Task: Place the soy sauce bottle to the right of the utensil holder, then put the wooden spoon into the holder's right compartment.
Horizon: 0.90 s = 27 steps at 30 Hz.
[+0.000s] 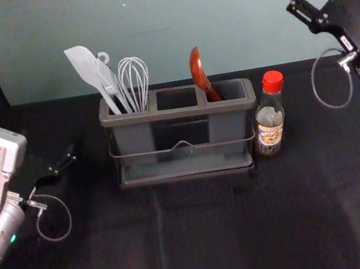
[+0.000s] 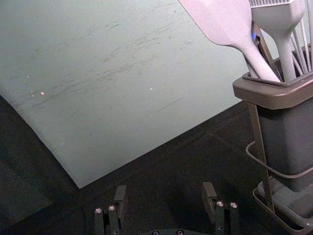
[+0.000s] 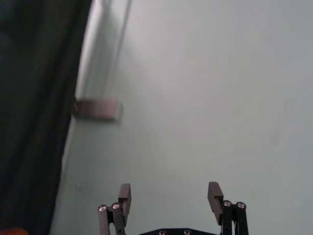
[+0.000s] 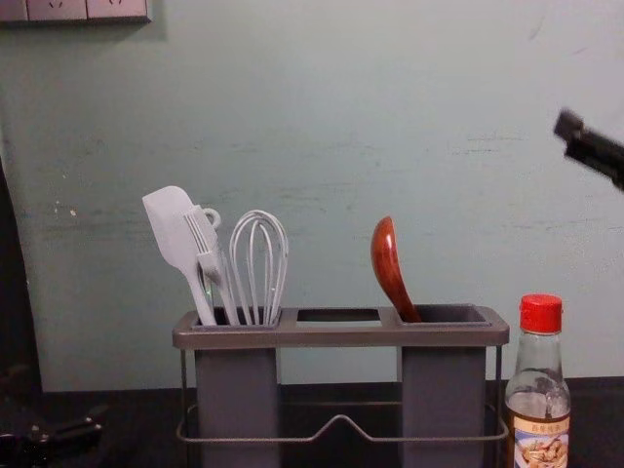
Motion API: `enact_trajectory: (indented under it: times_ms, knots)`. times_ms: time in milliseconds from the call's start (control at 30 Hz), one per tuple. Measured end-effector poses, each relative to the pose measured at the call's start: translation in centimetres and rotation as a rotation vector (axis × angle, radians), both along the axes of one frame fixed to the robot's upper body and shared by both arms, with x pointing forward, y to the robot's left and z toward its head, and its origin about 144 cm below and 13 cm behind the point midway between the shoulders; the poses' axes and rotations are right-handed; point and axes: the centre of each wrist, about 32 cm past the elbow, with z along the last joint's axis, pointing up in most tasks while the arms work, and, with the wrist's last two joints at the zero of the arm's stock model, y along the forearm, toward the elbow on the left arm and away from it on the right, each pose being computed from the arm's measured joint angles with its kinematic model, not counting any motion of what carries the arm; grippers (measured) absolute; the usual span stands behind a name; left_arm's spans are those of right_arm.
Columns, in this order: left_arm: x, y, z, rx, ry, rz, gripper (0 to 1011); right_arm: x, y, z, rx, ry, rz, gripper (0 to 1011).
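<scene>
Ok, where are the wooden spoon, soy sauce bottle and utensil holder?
Wooden spoon (image 4: 387,258): chest view, its bowl.
Soy sauce bottle (image 1: 270,134): head view, its label.
Utensil holder (image 4: 341,337): chest view, its front rim.

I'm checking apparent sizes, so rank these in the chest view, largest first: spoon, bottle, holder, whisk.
1. Holder
2. Bottle
3. Whisk and spoon, unranked: their showing parts stand about equally tall, and their lower ends are hidden.
</scene>
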Motion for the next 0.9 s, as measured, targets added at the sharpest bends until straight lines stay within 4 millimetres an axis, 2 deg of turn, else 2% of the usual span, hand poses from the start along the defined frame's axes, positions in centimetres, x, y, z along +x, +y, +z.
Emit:
enact_trajectory:
  times_ms: [200,467,900]
  knots:
    - [0.0,0.0,0.0,0.0,0.0,0.0,1000,-0.6,-0.7,-1.2,-0.049,0.169,-0.087,1002]
    - [0.0,0.0,0.0,0.0,0.0,0.0,1000,-1.3,-0.4,-2.1,-0.09,0.362,-0.2,1002]
    - [0.0,0.0,0.0,0.0,0.0,0.0,1000,-1.8,0.1,-3.0,-0.125,0.503,-0.235,1003]
